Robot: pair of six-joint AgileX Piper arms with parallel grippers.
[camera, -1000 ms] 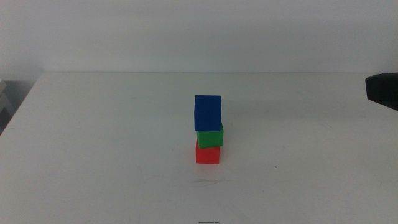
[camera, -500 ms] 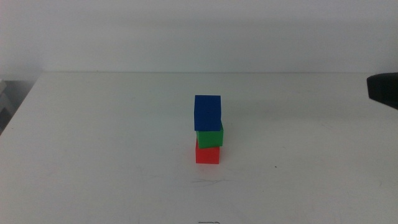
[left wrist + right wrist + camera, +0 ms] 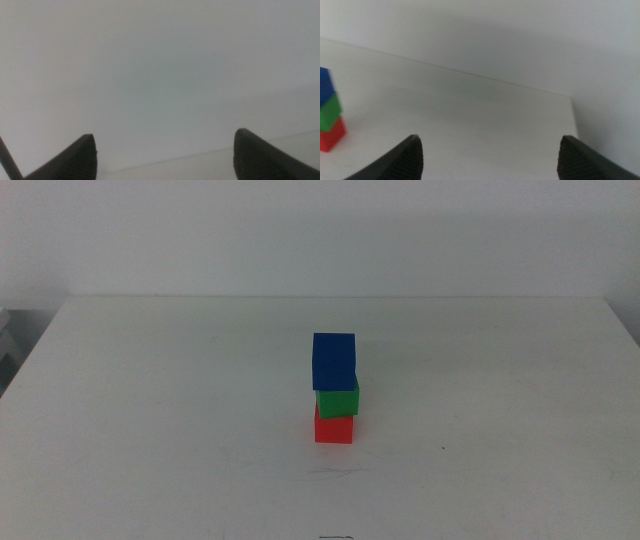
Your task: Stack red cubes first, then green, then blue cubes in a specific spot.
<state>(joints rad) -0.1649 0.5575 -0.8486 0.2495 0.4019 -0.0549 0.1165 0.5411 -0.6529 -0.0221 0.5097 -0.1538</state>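
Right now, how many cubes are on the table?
3, in one stack mid-table: red cube at the bottom, green cube on it, blue cube on top. None seems hidden.

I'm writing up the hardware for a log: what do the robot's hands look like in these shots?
Only the jaw tips show. The left hand has two dark, matte, rounded jaws, with a thin dark line, perhaps a cable, beside one. The right hand has the same dark rounded jaws. No markings are visible; neither arm appears in the middle view.
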